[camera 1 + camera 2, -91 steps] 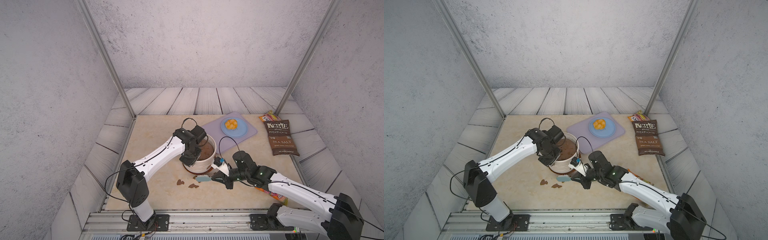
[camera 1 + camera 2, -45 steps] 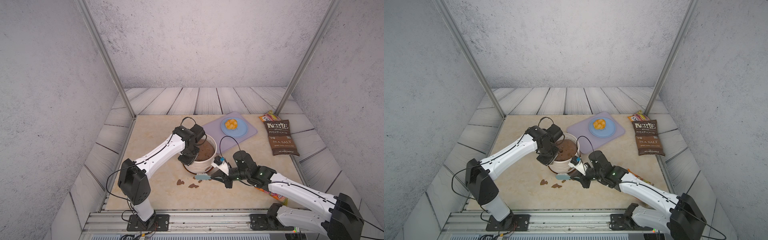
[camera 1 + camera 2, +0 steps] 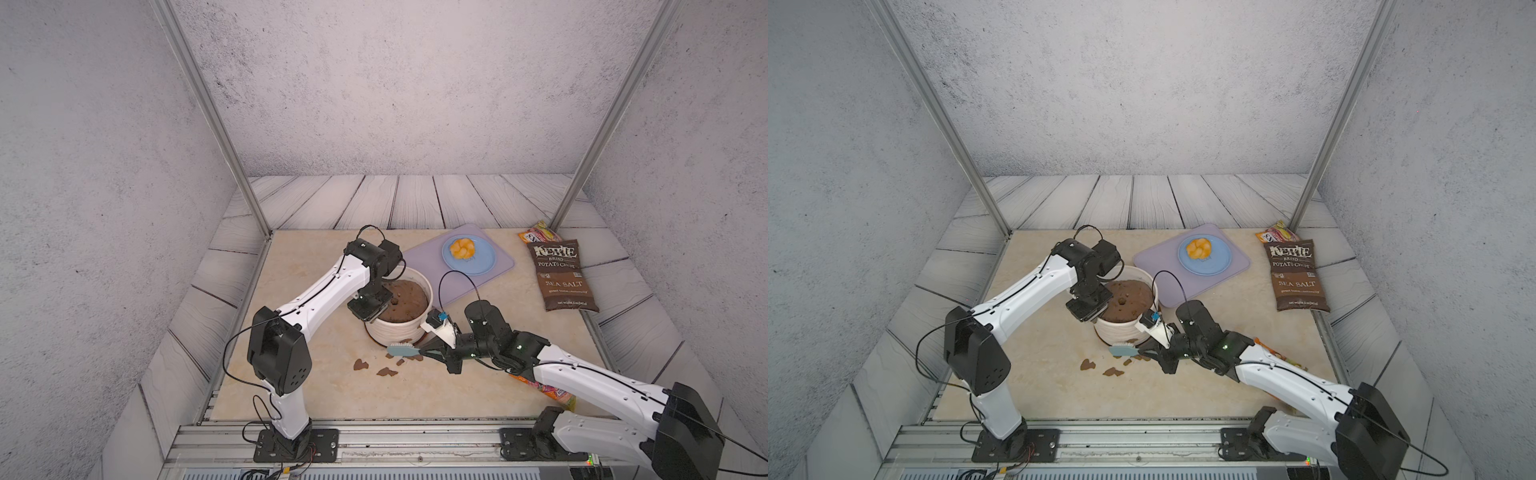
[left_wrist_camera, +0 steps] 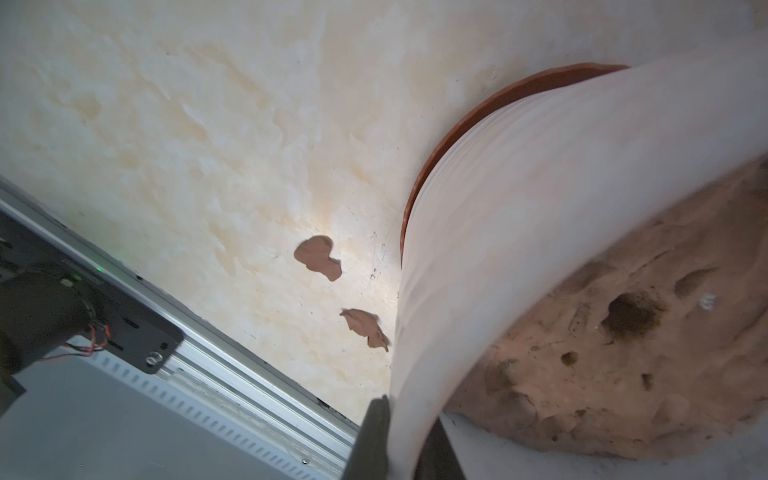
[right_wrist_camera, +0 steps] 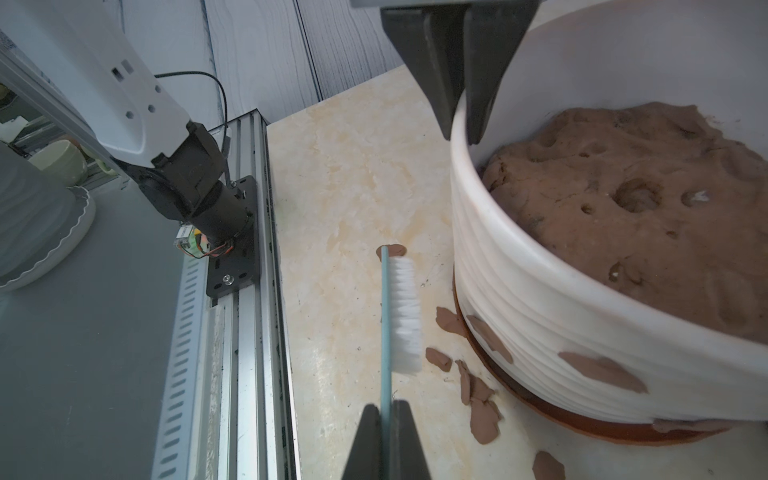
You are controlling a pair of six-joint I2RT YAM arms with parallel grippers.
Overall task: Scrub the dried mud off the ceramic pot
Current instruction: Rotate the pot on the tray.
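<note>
The cream ribbed ceramic pot stands on a reddish-brown saucer and holds a brown soil mound. My left gripper is shut on the pot's rim, one finger outside and one inside, as the right wrist view also shows. My right gripper is shut on the handle of a blue brush. Its white bristles face the pot's lower wall, a small gap away. Dried mud patches stick to the wall. Flakes lie on the table.
A purple mat with a blue plate of orange food lies behind the pot. A chips bag and a snack packet lie at the right. Another packet sits under my right arm. The metal rail runs along the front.
My left gripper's jaws have closed onto the pot's rim. The right gripper and brush have shifted slightly towards the pot.
</note>
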